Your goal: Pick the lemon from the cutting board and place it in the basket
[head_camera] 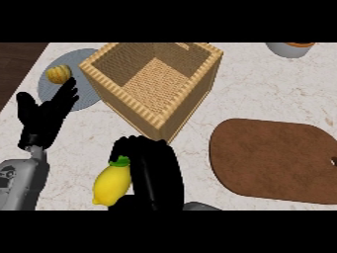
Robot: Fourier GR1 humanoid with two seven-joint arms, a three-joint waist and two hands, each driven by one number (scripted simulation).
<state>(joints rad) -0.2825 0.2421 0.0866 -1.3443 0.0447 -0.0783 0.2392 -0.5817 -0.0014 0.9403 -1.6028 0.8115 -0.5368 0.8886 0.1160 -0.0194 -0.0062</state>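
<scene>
Lemon in right hand, short of the basket.

Right hand (155, 170) at lower centre, fingers curled round the yellow oval lemon (112, 184), long axis near vertical in frame, green stem up. Square woven wicker basket (192, 91) lies up-frame, its near corner just beside the fingertips. Brown oval wooden cutting board (280, 158) at right is bare. Left hand (45, 117) rests open at left. No writing legible.

The lemon (112, 185) is bright yellow with a green stem end pointing up the view, held off the cutting board (280, 160) against the right hand (155, 173), whose dark fingers (145, 148) seem to curl along its side. The brown, rounded board with a hole near one end lies flat on the bench (273, 94). The woven, square, open basket (155, 79) sits tilted in view, just beyond the lemon.
</scene>
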